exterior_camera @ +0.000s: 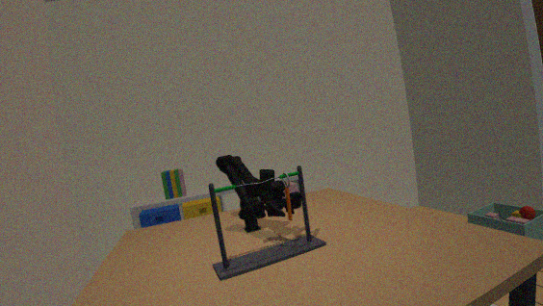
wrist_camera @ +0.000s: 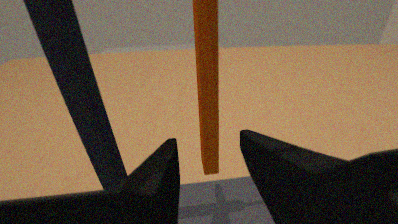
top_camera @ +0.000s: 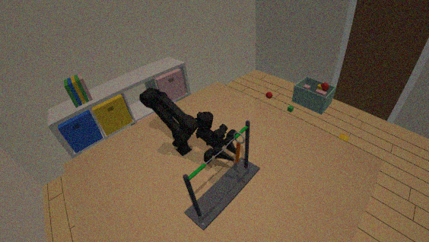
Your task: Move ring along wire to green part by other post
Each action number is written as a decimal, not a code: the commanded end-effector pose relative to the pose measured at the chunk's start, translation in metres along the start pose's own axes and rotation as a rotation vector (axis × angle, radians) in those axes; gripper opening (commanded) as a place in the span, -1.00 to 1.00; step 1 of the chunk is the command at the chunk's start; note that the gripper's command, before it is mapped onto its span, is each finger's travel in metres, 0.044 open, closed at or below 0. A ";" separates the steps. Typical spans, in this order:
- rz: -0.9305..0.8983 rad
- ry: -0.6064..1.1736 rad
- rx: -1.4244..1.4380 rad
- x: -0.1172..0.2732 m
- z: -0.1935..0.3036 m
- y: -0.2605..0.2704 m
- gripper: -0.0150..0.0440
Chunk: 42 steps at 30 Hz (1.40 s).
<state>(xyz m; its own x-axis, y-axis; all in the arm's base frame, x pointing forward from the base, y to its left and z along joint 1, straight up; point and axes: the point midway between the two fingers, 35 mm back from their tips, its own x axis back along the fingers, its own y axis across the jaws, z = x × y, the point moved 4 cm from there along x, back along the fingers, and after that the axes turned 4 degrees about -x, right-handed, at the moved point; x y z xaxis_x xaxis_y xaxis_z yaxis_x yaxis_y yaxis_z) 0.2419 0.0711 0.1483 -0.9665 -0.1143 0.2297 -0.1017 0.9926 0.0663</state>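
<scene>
The ring [top_camera: 243, 138] [exterior_camera: 290, 180] hangs on the green part [top_camera: 244, 130] [exterior_camera: 293, 174] beside the right post [top_camera: 247, 152] [exterior_camera: 304, 207] [wrist_camera: 70, 75]. Its orange handle [top_camera: 238, 153] [exterior_camera: 289, 204] [wrist_camera: 207, 90] hangs down. My gripper [top_camera: 234, 155] [exterior_camera: 287, 212] [wrist_camera: 208, 142] is open. In the wrist view its fingertips stand on either side of the handle's lower end, with a gap on both sides. Whether the handle is still in depth between the fingers is hard to tell. The thin grey wire [top_camera: 220, 151] [exterior_camera: 260, 182] runs to the other green part [top_camera: 197, 171] [exterior_camera: 225, 189].
The left post [top_camera: 192, 198] [exterior_camera: 219, 231] and the right post rise from a dark base [top_camera: 224, 194] [exterior_camera: 270, 257]. In the top view the arm reaches in from behind the wire, close to the grey part. Shelves and a toy box [top_camera: 312, 99] stand farther off.
</scene>
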 end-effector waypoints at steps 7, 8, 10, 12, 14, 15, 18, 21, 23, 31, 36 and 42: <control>0.005 0.003 -0.007 0.017 0.002 -0.001 0.05; 0.005 0.003 -0.008 0.018 0.002 -0.001 0.05; 0.005 0.003 -0.008 0.021 0.003 -0.001 0.05; 0.005 0.003 -0.008 0.024 0.003 -0.002 0.05; 0.005 0.003 -0.008 0.025 0.003 -0.002 0.05; 0.005 0.003 -0.008 0.025 0.003 -0.002 0.05; 0.005 0.003 -0.008 0.025 0.003 -0.002 0.05; 0.005 0.003 -0.008 0.025 0.003 -0.002 0.05; 0.005 0.003 -0.008 0.025 0.003 -0.002 0.05; 0.005 0.003 -0.008 0.025 0.003 -0.002 0.05; 0.001 0.003 -0.003 0.032 0.002 0.000 0.32; 0.001 0.006 -0.003 0.064 0.002 0.000 0.85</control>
<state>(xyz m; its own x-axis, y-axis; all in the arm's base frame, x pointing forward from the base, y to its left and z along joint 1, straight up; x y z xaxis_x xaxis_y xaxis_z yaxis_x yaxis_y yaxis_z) 0.1942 0.0666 0.1568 -0.9640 -0.1148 0.2400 -0.1027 0.9928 0.0624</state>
